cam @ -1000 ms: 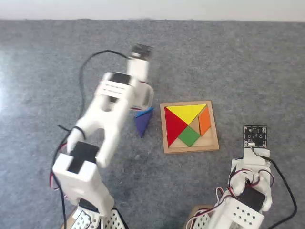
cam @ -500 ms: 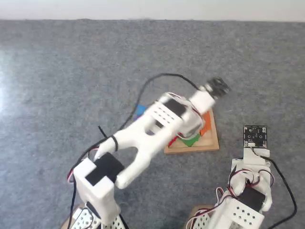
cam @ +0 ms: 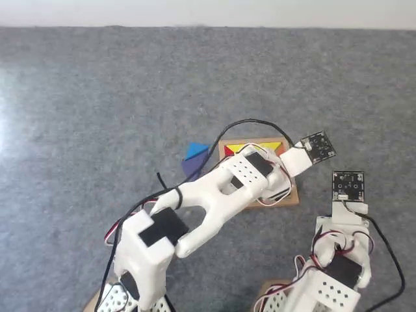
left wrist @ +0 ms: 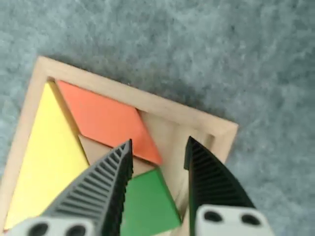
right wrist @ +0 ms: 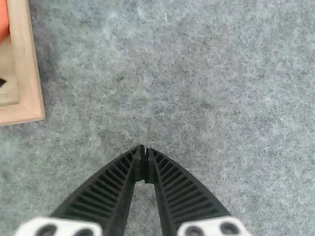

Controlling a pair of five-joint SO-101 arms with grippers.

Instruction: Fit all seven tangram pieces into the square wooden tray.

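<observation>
Hovering over the wooden tray (left wrist: 162,104), the left gripper (left wrist: 159,142) is holding its jaws apart, empty, above the orange piece (left wrist: 110,120) and green piece (left wrist: 147,206); the right gripper (right wrist: 144,150) is resting closed beside the tray, a blue piece (cam: 195,152) lying outside it

L gripper (left wrist: 158,145): black, ribbed inner faces, white base. Btwn its jaws: mostly green piece, a little pale plain wood of tray (left wrist: 147,101). Orange piece (left wrist: 108,120) just ahead of one jaw, yellow piece (left wrist: 47,152) beside it, green piece (left wrist: 145,206) under the jaws. Blue piece (cam: 195,152) & purple piece (cam: 191,168) well away from the jaws. R gripper (right wrist: 145,150): black, ribbed too. Mat (right wrist: 197,73) ahead of its jaws: grey, fuzzy, mottled.
</observation>
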